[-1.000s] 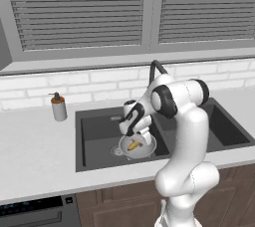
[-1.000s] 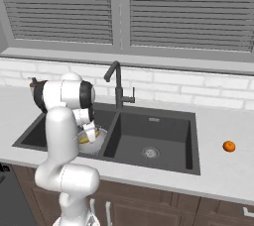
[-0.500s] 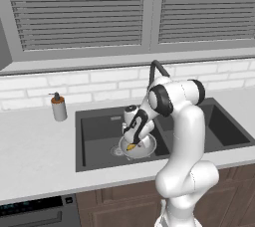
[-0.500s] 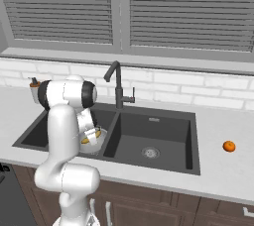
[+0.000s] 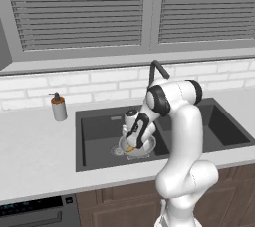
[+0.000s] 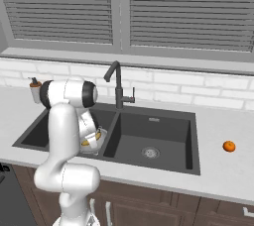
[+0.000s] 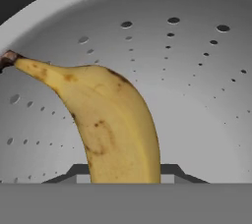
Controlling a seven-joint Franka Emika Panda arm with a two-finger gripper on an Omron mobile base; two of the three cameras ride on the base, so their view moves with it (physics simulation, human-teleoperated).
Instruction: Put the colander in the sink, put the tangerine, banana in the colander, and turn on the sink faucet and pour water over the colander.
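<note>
The silver colander (image 5: 143,148) (image 6: 99,140) stands in the left basin of the dark sink (image 5: 97,121) (image 6: 166,131). My gripper (image 5: 132,143) (image 7: 124,173) reaches down into it, shut on the yellow banana (image 7: 110,120) (image 5: 130,148). In the hand view the banana rises between the two dark fingertips (image 7: 171,170) just above the colander's perforated wall (image 7: 197,90). The orange tangerine (image 6: 228,146) lies on the counter to the right of the sink. The dark gooseneck faucet (image 6: 117,85) (image 5: 156,68) stands behind the sink's divider, partly hidden by my arm in the left base view.
A soap pump bottle (image 5: 59,107) (image 6: 34,88) stands on the counter left of the sink. The right basin (image 6: 151,143) holds only its drain. A white brick backsplash and a window with blinds run behind the counter.
The hand has come down a little, bringing the banana lower into the colander. The colander and the tangerine have not moved.
</note>
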